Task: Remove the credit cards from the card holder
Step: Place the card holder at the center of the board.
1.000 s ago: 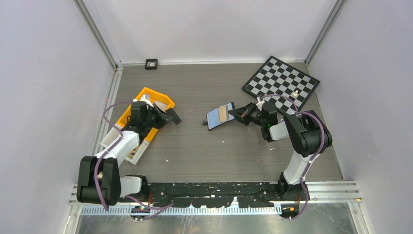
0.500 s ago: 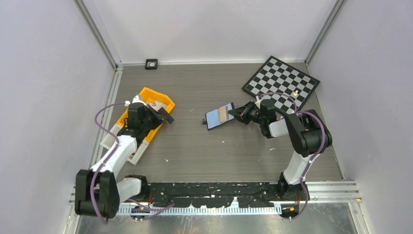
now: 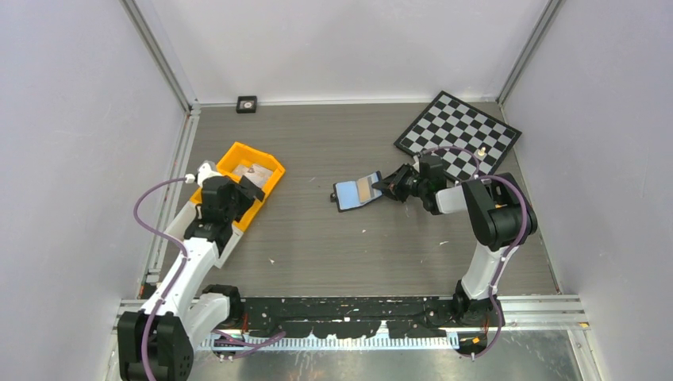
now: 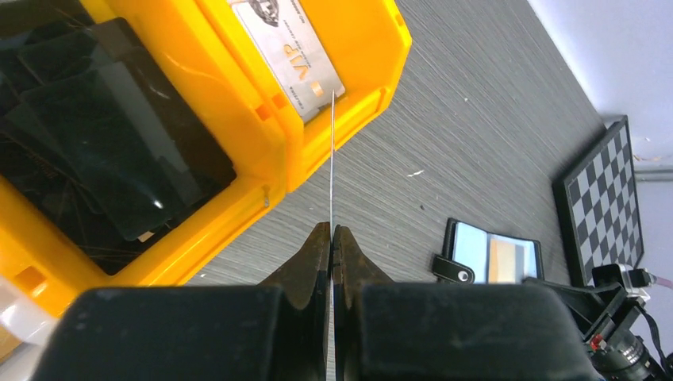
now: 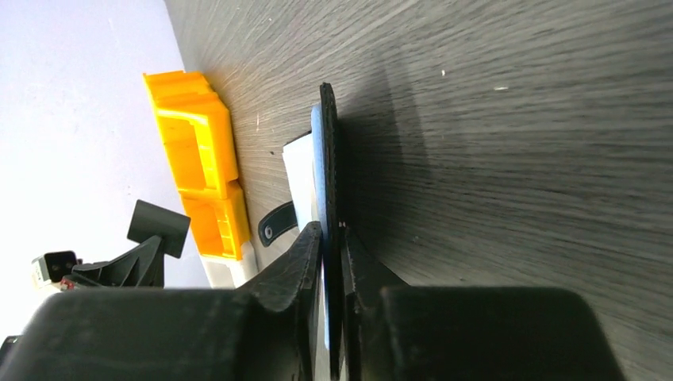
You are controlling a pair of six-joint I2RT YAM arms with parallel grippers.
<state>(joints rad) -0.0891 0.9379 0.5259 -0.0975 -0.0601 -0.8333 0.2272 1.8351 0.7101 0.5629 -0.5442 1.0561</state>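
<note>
The black card holder [image 3: 357, 191] lies open mid-table, grey-blue inside, with an orange-tan credit card [image 3: 365, 187] in its right pocket. My right gripper [image 3: 382, 186] is opening to let go of its right flap; in the right wrist view the flap [image 5: 327, 159] stands edge-on between the fingertips [image 5: 332, 234]. My left gripper [image 3: 252, 184] is shut on a thin credit card seen edge-on [image 4: 332, 159], held over the near corner of the orange bin [image 4: 349, 103]. Another card marked VIP [image 4: 290, 55] lies in the bin. The open holder [image 4: 492, 258] shows to the right in the left wrist view.
The orange bin [image 3: 230, 155] sits at the left, with dark flat things [image 4: 103, 151] in its other compartment. A chessboard [image 3: 460, 131] lies at the back right behind the right arm. A small black square [image 3: 247, 103] rests by the back wall.
My left arm has drawn back to the left and nearer with its card. The right gripper has brought the card holder lower and flatter onto the table.
</note>
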